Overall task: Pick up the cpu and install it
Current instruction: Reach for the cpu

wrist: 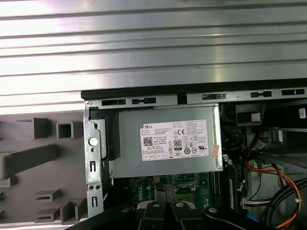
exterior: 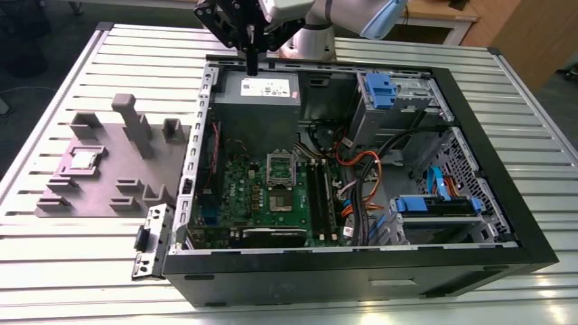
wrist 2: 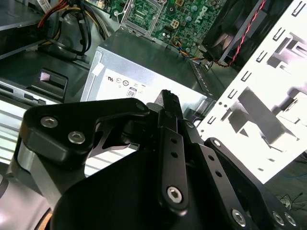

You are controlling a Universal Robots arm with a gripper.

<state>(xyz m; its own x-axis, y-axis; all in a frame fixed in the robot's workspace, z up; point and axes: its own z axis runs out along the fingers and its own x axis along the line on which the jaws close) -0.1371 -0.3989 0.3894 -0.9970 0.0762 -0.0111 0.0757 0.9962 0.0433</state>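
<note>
The black gripper point(exterior: 251, 66) hung above the grey metal power supply box point(exterior: 262, 86) inside the open black computer case point(exterior: 343, 277) — fingers pressed together, holding nothing. The small square silver-grey cpu point(exterior: 83, 160) lay on the grey plastic fixture plate point(exterior: 91, 200) at the exterior view's left of the case — well apart from the gripper.

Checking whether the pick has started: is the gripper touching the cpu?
Apart. The exterior view shows the gripper over the power supply, while the cpu lies on the grey fixture.
</note>
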